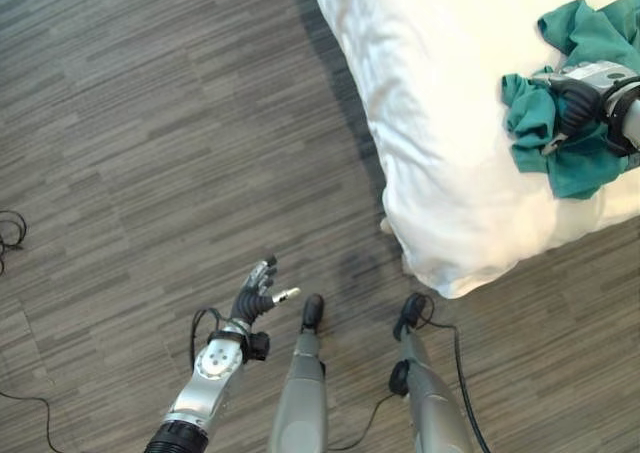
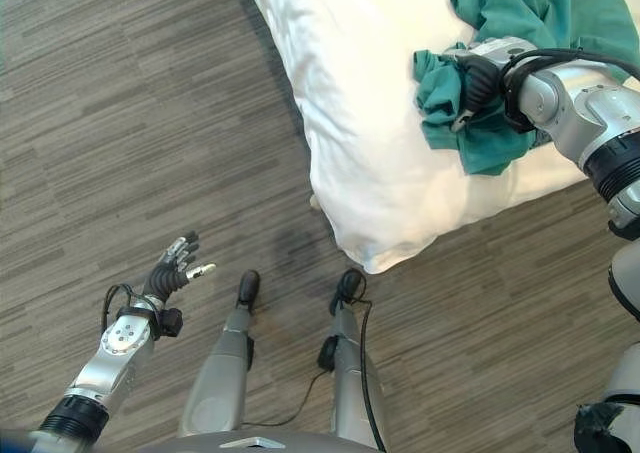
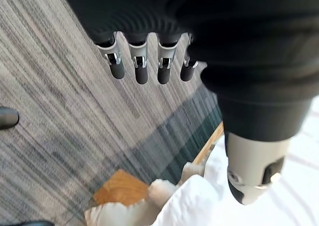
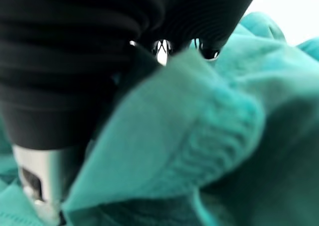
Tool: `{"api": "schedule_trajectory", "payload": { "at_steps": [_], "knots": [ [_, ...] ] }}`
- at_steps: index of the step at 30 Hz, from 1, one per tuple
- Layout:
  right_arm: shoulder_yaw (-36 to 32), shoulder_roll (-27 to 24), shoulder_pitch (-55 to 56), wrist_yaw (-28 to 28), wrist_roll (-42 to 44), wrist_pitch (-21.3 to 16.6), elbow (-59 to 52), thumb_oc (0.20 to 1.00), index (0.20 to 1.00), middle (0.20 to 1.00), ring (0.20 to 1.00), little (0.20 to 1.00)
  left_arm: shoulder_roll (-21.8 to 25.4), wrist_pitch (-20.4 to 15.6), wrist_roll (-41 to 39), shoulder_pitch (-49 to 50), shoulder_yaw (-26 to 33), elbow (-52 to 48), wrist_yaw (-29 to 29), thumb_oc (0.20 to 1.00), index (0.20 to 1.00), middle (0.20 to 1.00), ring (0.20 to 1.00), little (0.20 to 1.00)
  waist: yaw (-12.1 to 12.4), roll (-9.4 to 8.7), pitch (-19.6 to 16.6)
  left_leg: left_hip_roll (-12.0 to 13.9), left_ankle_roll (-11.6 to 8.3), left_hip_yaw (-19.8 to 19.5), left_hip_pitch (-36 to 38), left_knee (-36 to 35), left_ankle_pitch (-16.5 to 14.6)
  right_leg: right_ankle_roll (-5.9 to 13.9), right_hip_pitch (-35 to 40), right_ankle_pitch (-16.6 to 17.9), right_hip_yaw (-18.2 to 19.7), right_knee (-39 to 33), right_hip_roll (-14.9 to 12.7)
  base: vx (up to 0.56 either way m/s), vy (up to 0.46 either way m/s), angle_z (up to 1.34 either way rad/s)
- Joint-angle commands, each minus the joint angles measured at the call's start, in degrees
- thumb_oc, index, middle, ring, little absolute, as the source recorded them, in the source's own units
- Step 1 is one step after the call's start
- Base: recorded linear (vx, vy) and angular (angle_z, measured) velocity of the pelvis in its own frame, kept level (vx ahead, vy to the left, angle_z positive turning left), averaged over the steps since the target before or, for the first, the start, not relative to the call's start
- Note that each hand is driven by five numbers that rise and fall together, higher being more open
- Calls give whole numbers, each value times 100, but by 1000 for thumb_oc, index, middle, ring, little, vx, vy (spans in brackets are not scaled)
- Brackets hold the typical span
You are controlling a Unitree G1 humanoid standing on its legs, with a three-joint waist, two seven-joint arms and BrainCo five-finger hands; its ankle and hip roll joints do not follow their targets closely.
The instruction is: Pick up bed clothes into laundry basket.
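1. Green cloth (image 2: 500, 123) lies bunched on the white bed (image 2: 350, 123), near the bed's corner.
2. Right hand (image 2: 478, 81) has its fingers spread in a fold of the cloth.
3. Left hand (image 1: 255, 295) hangs over the grey floor (image 1: 130, 143), fingers loosely spread, holding nothing.

The right arm is stretched out over the bed's near corner, and its right hand (image 2: 478, 81) is open on the teal garment (image 2: 520, 33). The left hand (image 1: 256, 295) is held over the floor, fingers relaxed and spread.
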Motion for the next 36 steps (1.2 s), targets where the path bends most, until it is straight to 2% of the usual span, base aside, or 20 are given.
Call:
{"api": "schedule_trajectory", "payload": {
  "at_steps": [1,9,20,27,30,36],
  "knots": [
    [751,-388,-156,281,-438,97,337,1000,1000,1000,1000,1000,162,-301,-16,-155,58,-468,53,1000,1000,1000,1000,1000,76,138,239,-272,39,-68,-128,-420,1027,444,385,-196,452,79,217,0,0,0],
    [628,-614,-192,-34,-796,265,1296,1000,1000,1000,1000,1000,79,-303,-13,-269,43,-531,162,1000,1000,1000,1000,1000,-20,135,383,-269,45,-43,-99,-420,993,434,380,-191,492,79,229,0,0,0],
    [-91,-427,497,-158,-914,414,2117,1000,1000,1000,1000,1000,71,-303,10,-354,-10,-553,168,1000,1000,1000,1000,1000,-28,167,392,-307,84,-39,-49,-420,977,437,436,-193,485,79,205,0,0,0],
    [-802,-287,1126,-327,-684,434,2226,1000,1000,1000,1000,1000,87,-300,50,-427,-42,-602,197,1000,1000,1000,1000,1000,-21,280,511,-349,95,-56,-154,-420,1004,442,332,-157,514,79,169,0,0,0],
    [-1068,-158,1230,-416,-459,428,2294,1000,1000,1000,1000,1000,65,-313,42,-436,-75,-658,231,1000,1000,1000,1000,1000,23,414,633,-380,109,-33,-324,-420,1047,447,129,-106,556,79,156,-26,21,0],
    [-1064,14,1029,-477,-417,422,2446,1000,1000,1000,1000,1000,-9,-327,48,-460,-137,-755,285,1000,1000,1000,1000,1000,77,588,812,-386,122,13,-564,-420,1066,438,-183,-57,635,79,168,-17,8,-5]
  ]
}}
